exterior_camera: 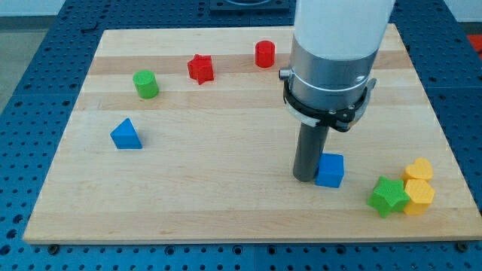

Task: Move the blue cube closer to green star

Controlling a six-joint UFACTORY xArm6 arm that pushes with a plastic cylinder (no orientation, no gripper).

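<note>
The blue cube point(330, 170) sits on the wooden board at the view's lower right. The green star point(388, 196) lies to its right and a little lower, a short gap apart. My tip point(305, 178) rests on the board right against the cube's left side. The rod rises from there into the grey and white arm body above.
Two yellow blocks point(419, 183) touch the green star on its right. A blue triangle point(126, 135) lies at the left, a green cylinder point(145, 84) at the upper left, a red star point(201, 68) and a red cylinder point(264, 54) near the top. The board's right edge point(444, 150) is close to the yellow blocks.
</note>
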